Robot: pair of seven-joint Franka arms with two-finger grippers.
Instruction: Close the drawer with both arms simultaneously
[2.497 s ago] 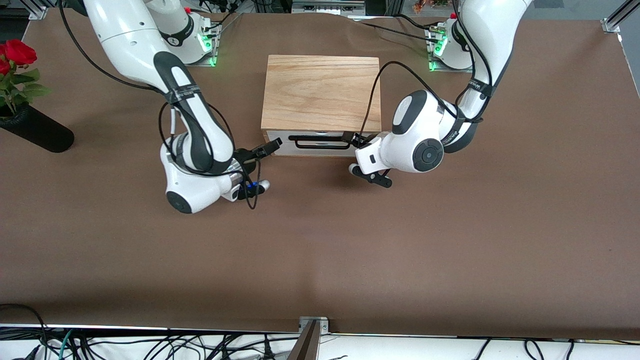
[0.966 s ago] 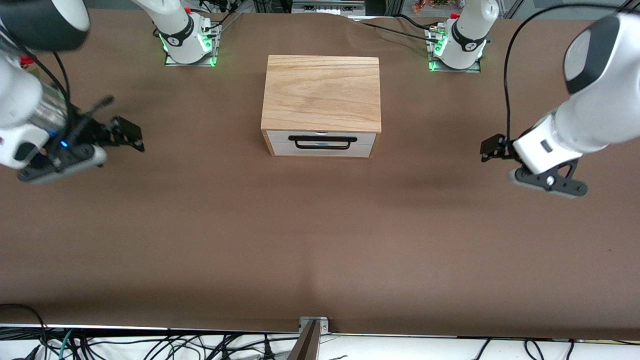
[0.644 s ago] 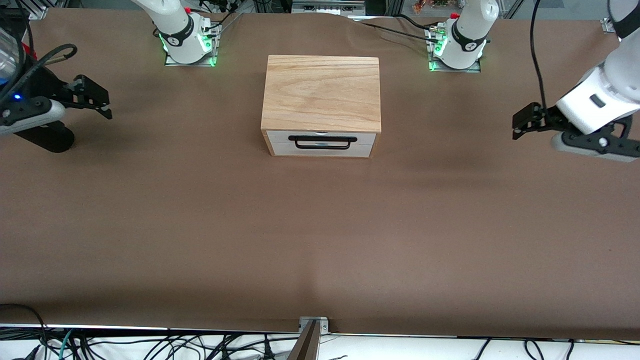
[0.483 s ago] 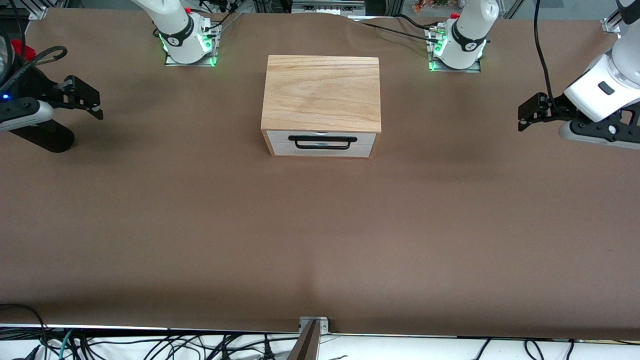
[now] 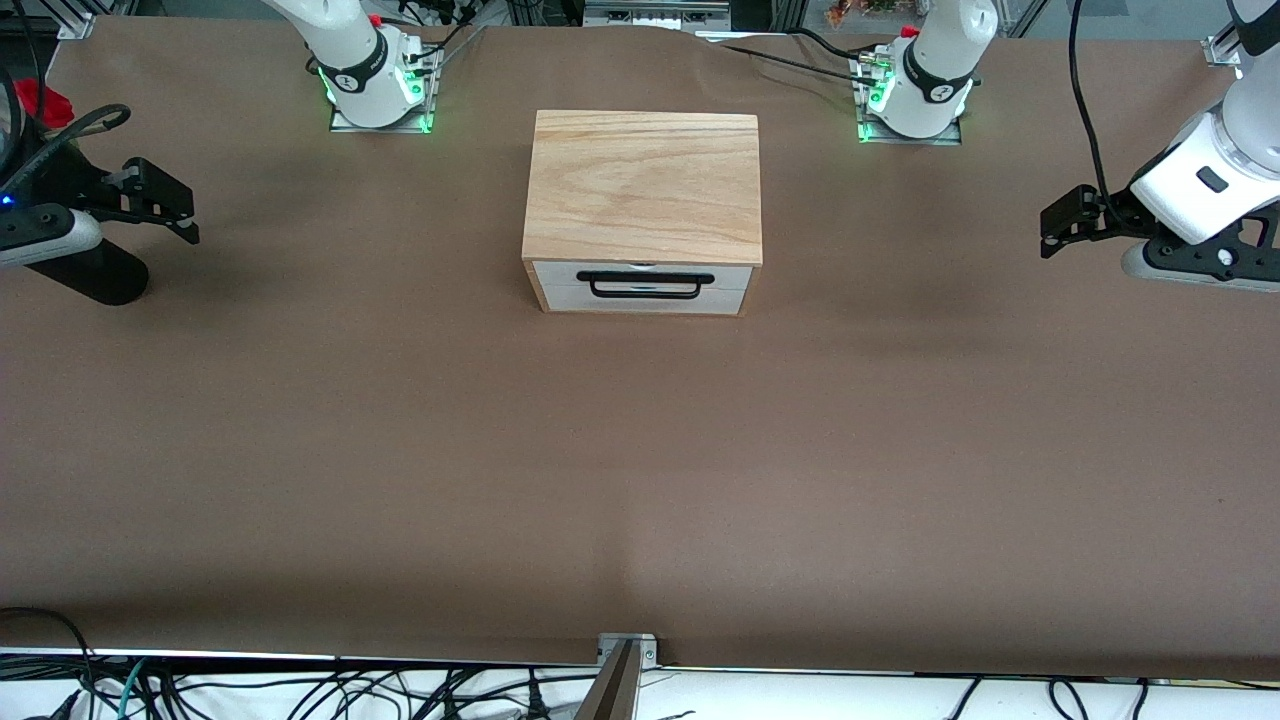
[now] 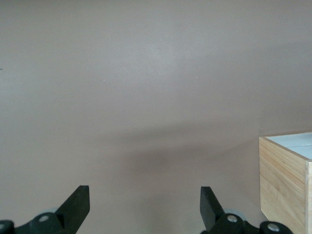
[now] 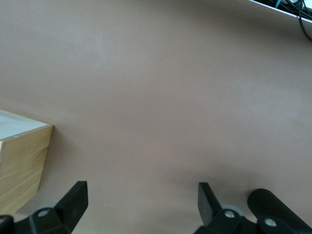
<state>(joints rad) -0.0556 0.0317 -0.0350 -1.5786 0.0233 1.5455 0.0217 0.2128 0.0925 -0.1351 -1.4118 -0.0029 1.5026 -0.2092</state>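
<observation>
Well apart: drawer (image 5: 641, 286), raised arms.

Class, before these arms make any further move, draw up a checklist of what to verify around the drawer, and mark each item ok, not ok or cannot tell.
1. Drawer shut flush in the oak box: ok.
2. Wire handle free of any pincer: ok.
3. Left pincer open, holding nothing, over the table at the left arm's end: ok.
4. Right pincer open, holding nothing, over the right arm's end: ok.
5. Right pincer apart from the black vase beside it: cannot tell.
6. Drawer latched or able to slide back out: cannot tell.
</observation>
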